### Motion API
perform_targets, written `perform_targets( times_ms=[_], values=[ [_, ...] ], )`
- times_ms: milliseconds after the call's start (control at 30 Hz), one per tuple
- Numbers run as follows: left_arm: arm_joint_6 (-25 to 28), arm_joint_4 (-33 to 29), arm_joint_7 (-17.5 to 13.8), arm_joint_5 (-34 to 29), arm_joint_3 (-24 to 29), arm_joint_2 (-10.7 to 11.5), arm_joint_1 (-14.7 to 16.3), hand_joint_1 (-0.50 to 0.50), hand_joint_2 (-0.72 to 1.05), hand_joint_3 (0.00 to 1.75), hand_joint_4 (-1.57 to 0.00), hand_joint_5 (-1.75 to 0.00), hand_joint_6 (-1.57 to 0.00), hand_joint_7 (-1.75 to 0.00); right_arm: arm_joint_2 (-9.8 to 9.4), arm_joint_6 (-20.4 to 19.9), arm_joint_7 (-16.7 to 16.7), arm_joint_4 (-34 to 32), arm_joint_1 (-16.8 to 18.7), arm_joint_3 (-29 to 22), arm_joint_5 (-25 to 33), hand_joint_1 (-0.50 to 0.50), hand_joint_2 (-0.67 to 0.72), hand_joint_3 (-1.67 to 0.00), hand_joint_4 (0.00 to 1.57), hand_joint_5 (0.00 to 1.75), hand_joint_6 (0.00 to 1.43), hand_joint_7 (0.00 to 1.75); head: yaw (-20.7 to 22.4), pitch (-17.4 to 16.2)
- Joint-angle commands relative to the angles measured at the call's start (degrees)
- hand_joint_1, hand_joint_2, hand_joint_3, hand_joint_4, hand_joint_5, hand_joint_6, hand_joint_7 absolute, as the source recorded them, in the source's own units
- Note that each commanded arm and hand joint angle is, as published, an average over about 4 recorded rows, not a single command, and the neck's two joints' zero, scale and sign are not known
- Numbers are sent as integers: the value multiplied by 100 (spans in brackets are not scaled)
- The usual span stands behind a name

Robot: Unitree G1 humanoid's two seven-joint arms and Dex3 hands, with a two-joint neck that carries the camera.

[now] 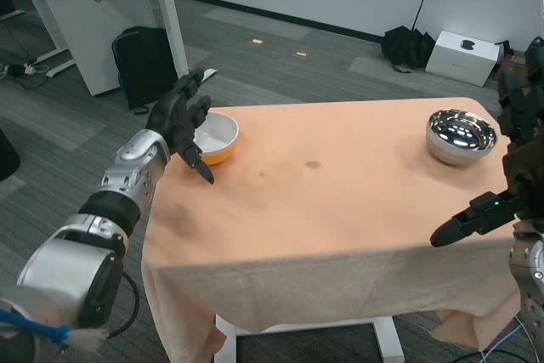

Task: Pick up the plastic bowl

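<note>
The left hand point(183, 121) is hanging at the far left corner of the desk point(340, 184), its fingers spread and overlapping the near rim of the plastic bowl point(218, 137), though I cannot tell whether they are actually pinching that rim or only touching it. The bowl, white inside and orange outside, is sitting right at the corner of the peach-coloured cloth, very near both the left and far edges. That, to my eye, is the danger: a nudge from the fingers rather than a firm hold would likely be pushing the light bowl off the corner to the floor, and a thin rim could be slipping out of a loose pinch once lifted. The right hand point(501, 180) is waiting at the right side of the desk with fingers apart, holding nothing. A metal bowl point(460, 134) is standing near the far right corner, well apart from the work. The middle of the desk is lying bare, so there is open room for drawing the bowl inward. A black backpack point(144, 64) is resting on the floor beyond the left arm.
</note>
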Motion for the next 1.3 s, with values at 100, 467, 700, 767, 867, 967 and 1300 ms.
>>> perform_targets(
  times_ms=[100,467,700,767,867,967,1300],
  values=[
    [38,69,-34,-34,39,117,3,-50,-55,7,0,0,0,0,-50,-33,6,33,-80,34,34,-46,53,0,0,0,0,0,33,-20],
    [7,-536,-34,-10,415,130,233,-50,-55,9,0,0,0,0,-66,-33,6,55,-118,82,60,-46,53,0,0,0,0,0,180,15],
    [9,-698,-34,25,832,181,416,-50,-55,4,0,0,0,0,-70,-33,6,46,-122,95,69,-46,53,0,0,0,0,0,210,29],
    [14,-692,-34,28,916,189,449,-50,-55,7,0,0,0,0,-75,-33,6,46,-129,95,69,-46,53,0,0,0,0,0,218,36],
    [16,-586,-34,41,997,192,469,-50,-55,2,0,0,0,0,-77,-33,6,55,-142,100,69,-46,53,0,0,0,0,0,266,42],
    [-2,-98,-38,71,979,231,378,-50,-55,9,0,0,0,0,-77,-33,6,92,-170,144,80,-46,53,0,0,0,0,0,291,27],
    [-169,693,-43,89,744,312,-8,-50,-55,9,0,0,0,0,-86,-33,6,136,-225,203,96,-46,55,0,0,0,0,0,324,-58]
  ],
)
